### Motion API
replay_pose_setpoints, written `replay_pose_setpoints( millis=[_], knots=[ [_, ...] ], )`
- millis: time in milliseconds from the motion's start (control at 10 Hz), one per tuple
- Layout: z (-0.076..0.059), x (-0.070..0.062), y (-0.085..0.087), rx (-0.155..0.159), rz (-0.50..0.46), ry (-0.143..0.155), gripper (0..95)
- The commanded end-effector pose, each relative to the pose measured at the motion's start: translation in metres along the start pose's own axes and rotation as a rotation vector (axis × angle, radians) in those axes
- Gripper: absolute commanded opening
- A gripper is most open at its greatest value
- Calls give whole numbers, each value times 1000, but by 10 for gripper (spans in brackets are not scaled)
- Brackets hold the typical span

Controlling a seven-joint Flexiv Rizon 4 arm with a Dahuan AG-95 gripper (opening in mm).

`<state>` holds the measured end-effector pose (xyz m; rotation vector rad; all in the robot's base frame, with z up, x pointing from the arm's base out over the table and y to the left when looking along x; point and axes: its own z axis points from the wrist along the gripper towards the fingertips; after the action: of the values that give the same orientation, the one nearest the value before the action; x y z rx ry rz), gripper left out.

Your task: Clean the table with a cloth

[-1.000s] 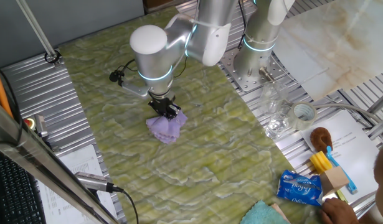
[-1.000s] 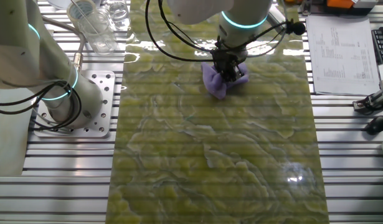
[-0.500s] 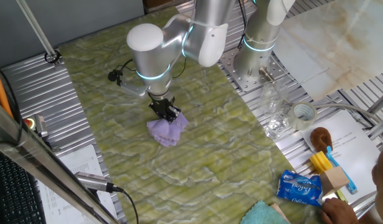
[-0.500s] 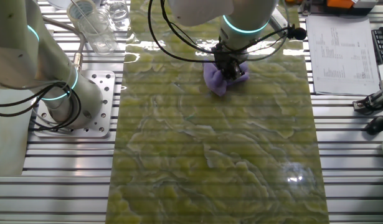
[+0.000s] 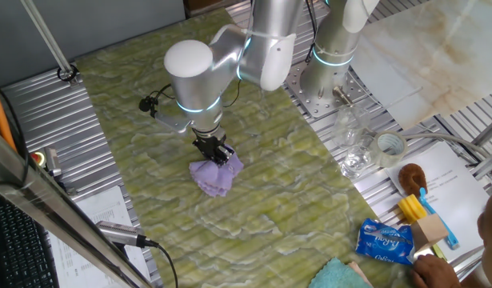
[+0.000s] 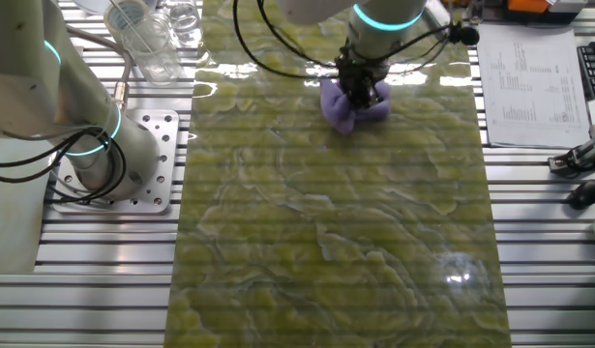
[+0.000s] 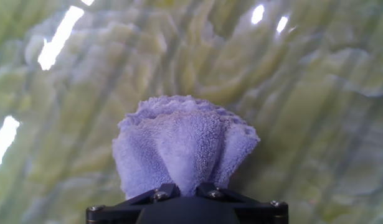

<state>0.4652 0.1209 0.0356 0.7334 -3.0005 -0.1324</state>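
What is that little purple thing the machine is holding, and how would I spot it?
Look at the long green-yellow marbled table and follow the silver arm down to its black gripper. Bunched in that gripper, against the table, is the cloth: small, lilac, fluffy and crumpled. The only other cloth, teal, lies at the table's near edge.

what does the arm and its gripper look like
The arm is silvery grey with rounded white joint caps and glowing teal rings at the joints. Black cables loop off its wrist. The gripper is small, black and two-fingered, with screws visible on its base in the hand view.
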Motion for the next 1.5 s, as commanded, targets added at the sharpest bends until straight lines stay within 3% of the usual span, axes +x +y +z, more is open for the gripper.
replay_pose_setpoints(
  millis=[100,300,1300,1500],
  knots=[
    [1,6,-2,30,-20,9,0],
    [-5,15,-8,61,-52,31,0],
    [-1,49,-37,119,-148,50,0],
    [-1,53,-39,134,-172,72,0]
  ],
)
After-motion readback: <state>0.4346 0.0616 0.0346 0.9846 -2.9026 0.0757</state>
